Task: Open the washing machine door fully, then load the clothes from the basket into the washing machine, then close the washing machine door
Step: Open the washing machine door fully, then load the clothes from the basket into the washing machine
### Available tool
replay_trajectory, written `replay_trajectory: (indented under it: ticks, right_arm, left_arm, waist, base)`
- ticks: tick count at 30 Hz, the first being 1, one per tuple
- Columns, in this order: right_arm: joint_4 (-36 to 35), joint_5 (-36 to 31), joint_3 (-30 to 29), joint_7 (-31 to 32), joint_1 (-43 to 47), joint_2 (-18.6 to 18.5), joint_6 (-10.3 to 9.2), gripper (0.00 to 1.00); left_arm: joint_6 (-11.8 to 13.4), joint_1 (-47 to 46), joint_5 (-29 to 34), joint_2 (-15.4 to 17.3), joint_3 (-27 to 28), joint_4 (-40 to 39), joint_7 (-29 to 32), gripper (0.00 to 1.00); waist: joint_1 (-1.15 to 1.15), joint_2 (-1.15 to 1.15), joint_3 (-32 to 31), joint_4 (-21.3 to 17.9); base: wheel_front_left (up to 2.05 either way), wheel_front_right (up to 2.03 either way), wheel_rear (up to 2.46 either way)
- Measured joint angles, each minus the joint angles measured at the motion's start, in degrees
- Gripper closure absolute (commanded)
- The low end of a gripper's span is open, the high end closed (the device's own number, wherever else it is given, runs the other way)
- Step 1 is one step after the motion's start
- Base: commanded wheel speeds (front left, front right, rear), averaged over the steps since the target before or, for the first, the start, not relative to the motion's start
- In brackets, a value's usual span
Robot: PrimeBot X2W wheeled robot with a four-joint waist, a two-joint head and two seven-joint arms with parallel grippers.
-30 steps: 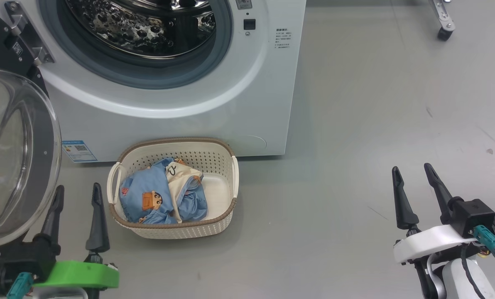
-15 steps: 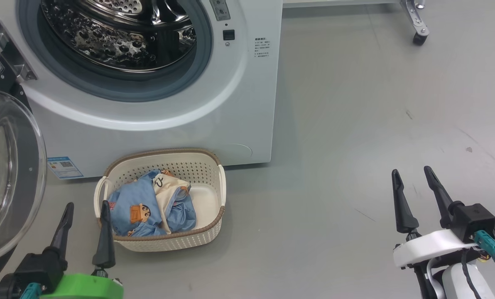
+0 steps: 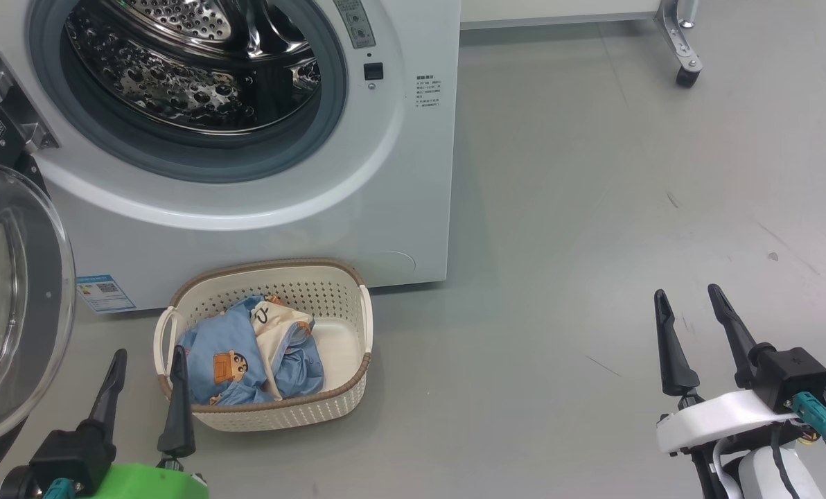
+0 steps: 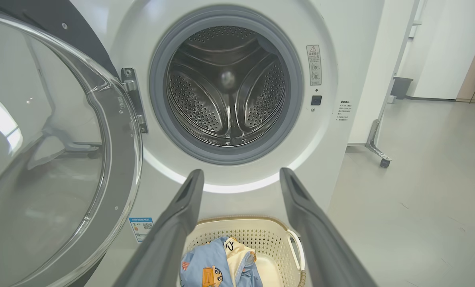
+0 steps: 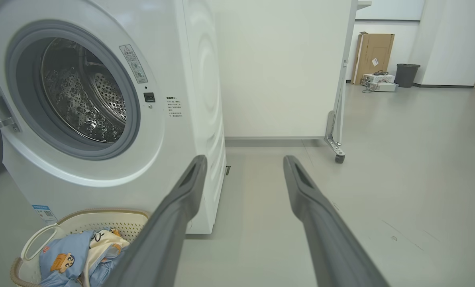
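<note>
Lying in the basket (image 3: 283, 265) at lower left, the clothes (image 3: 236, 350) are being seen just up-right of the left gripper (image 3: 150, 352), spread and empty; the right gripper (image 3: 687, 292), equally spread, is being seen well apart.

Partition (image 5: 281, 67): white, upright, on a castered foot (image 5: 335, 148).
Cardboard box (image 5: 372, 56): beyond the partition, upright.
Bin (image 5: 406, 75): dark, beyond the partition.
Floor (image 3: 593, 208): grey, under the partition.

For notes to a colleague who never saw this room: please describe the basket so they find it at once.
Find the white washing machine, its round door open. On the grey floor before it stands the basket: cream, perforated, brown-rimmed, holding light blue cartoon-print clothes.
</note>
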Motion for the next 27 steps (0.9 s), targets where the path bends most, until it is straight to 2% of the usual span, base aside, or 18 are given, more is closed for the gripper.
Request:
replay_trajectory:
  ticks: [27]
  right_arm:
    - [-0.77,-0.03,0.00,0.00,1.04,0.13,0.00,0.00]
  left_arm:
    - [0.00,0.05,-0.85,0.01,-0.69,-0.02,0.00,0.00]
  waist:
    - [0.00,0.00,-0.04,0.94]
  base:
    - [0.04,-0.04,0.00]
